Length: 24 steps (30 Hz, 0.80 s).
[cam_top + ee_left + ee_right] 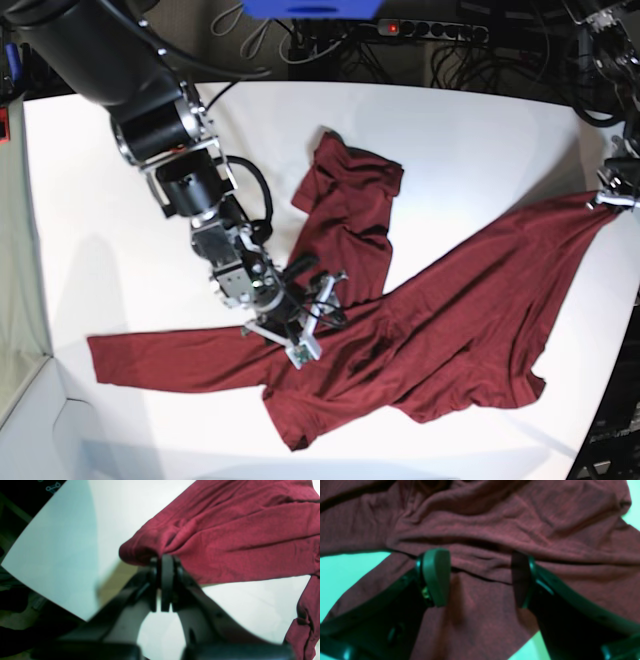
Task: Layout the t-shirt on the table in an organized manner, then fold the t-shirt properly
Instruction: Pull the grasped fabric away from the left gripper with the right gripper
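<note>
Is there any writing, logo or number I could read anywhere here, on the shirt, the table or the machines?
None can be read.
t-shirt: plain dark red, no print or label showing.
table: bare white, no markings.
Pale teal shapes on a dark surface in the left wrist view's top corner: too blurred to read.
Blue object at the top edge of the base view: no text visible.

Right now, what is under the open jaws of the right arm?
Directly under the right gripper lies the t-shirt, wrinkled, with a dark fold line between the jaws. The white table shows only beside the cloth; what lies beneath that fabric is covered.
</note>
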### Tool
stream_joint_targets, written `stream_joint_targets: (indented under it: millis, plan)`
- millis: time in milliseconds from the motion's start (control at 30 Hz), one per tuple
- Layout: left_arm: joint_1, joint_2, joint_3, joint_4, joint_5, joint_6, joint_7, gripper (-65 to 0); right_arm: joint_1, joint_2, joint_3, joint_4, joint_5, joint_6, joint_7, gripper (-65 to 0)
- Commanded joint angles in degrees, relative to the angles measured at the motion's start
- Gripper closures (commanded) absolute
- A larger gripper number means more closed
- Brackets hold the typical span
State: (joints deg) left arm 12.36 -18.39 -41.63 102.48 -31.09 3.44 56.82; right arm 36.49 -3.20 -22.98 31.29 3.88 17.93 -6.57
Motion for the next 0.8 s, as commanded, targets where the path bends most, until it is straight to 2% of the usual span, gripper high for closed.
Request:
stream_joint_targets:
  millis: [0, 167, 233, 300, 433, 500, 767]
  plan:
    - [-0.27, -1.17, -0.35, 0.86, -0.16, 0.29, -0.69, -0.1, 2.24, -0.8, 0.17, -0.48, 0.56, -0.4, 2.04, -38.8]
    - [-0.27, -1.17, -0.35, 0.78, -0.16, 0.29, -0.69, -0.1, 3.82, -1.59, 0.26, -6.98, 0.56, -0.4, 5.21, -38.5]
    - [-0.18, -1.17, -0.35, 0.78, -0.16, 0.29, -0.77, -0.1, 3.91, -2.29, 0.08, -8.3, 0.56, -0.4, 6.17, -35.2]
    - [-0.18, -1.17, -0.35, 0.78, -0.16, 0.29, -0.77, -0.1, 3.91, -2.38, -0.01, -8.65, 0.56, -0.4, 6.44, -28.4]
    - [-0.18, -1.17, -0.35, 0.78, -0.16, 0.29, -0.86, -0.1, 3.91, -2.38, 0.26, -8.39, 0.56, -0.4, 6.26, -7.2]
    - [-0.18, -1.17, -0.35, 0.78, -0.16, 0.29, -0.86, -0.1, 3.91, -2.38, 0.26, -8.39, 0.56, -0.4, 6.08, 0.0]
    - [-0.27, -1.17, -0.35, 0.78, -0.16, 0.29, -0.86, -0.1, 3.64, -2.03, 0.26, -5.49, 0.91, -0.4, 6.08, 0.0]
